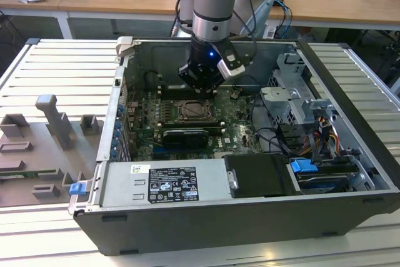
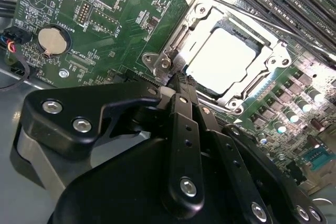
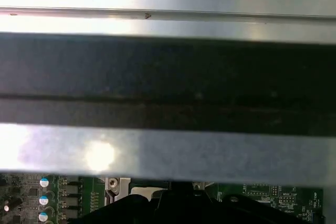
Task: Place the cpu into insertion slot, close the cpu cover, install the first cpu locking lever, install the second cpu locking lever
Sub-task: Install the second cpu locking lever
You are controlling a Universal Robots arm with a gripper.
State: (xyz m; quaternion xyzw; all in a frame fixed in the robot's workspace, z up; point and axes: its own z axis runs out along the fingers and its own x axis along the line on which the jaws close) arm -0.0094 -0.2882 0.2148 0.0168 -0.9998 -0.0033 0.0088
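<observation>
The chip (image 2: 228, 59) is light and breaks easily; it lies flat under the cover (image 2: 223, 51). The end effector (image 2: 181, 85), pressed together and holding nothing, pokes at the cover's 8 o'clock corner; push only that stiff metal rim.

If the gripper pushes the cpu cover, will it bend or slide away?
The cpu cover looks like thin metal framing around a large window, so it probably flexes somewhat under a hard push. It lies flat over the cpu, seemingly hinged to the socket, so it likely pivots rather than slides.
</observation>
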